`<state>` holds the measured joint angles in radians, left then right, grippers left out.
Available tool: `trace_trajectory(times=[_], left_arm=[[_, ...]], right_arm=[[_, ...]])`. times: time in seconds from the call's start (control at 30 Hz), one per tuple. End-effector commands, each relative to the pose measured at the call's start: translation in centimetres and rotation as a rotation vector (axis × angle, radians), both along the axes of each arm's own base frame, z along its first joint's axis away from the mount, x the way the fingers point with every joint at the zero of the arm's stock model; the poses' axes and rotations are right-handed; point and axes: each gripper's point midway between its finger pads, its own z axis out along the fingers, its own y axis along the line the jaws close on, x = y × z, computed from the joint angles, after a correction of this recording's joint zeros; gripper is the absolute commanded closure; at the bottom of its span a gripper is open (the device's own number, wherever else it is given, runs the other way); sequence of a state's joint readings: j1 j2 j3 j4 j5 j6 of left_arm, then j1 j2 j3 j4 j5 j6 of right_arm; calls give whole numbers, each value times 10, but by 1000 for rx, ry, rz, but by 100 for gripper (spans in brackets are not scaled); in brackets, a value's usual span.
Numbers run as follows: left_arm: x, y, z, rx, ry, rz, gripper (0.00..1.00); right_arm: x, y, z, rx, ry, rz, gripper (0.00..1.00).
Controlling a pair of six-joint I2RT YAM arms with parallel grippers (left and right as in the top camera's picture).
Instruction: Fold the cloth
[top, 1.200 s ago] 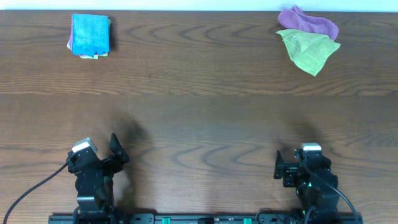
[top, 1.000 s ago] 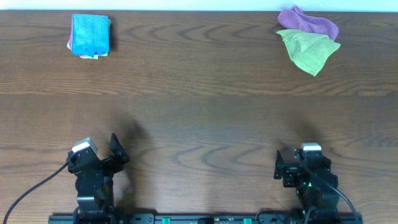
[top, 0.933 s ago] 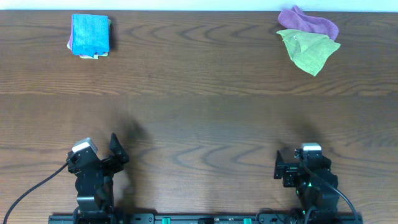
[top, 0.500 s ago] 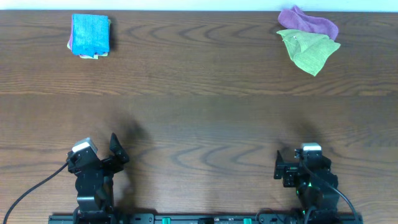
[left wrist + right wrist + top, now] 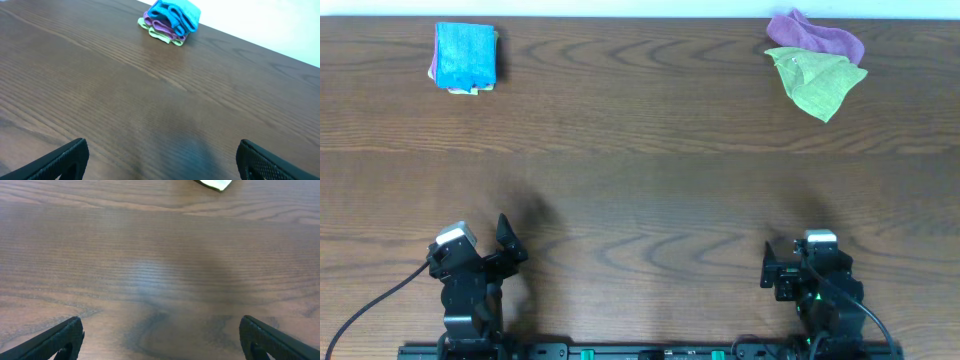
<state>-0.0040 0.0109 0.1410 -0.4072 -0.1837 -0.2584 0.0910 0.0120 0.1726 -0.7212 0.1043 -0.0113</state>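
Cloth (image 5: pixel 817 85): lime-green, crumpled and unfolded, at the far right of the table (image 5: pixel 640 150), its upper edge touching a purple cloth (image 5: pixel 815 35). Left gripper (image 5: pixel 160 165), right gripper (image 5: pixel 165 342): at the near edge, jaws wide apart, empty, well apart from the cloth. Folded stack (image 5: pixel 465 58), blue on top: far left. Step, as judged: the first reach, not yet begun. Next move calls for the right arm going out to a free green corner, clear of the purple.

Lime-green cloth (image 5: pixel 212 184): in the right wrist view one corner only, the rest cut by the top edge. Purple cloth (image 5: pixel 815 35): near edge covered by the lime-green cloth. Folded stack (image 5: pixel 167 25): bright blue cloth (image 5: pixel 175 11) on top hides all but the edges of the layers beneath. Left gripper (image 5: pixel 162 150), right gripper (image 5: pixel 160 325): fingers cut by the bottom edge.
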Motion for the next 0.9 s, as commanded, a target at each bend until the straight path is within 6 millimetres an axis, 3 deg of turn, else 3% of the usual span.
trace_trajectory(times=[0.0, 0.87], left_arm=[[0, 1, -9, 2, 17, 4, 5], [0, 1, -9, 3, 18, 4, 5]], right_arm=[[-1, 3, -5, 12, 12, 9, 1], [3, 3, 1, 14, -16, 8, 1]])
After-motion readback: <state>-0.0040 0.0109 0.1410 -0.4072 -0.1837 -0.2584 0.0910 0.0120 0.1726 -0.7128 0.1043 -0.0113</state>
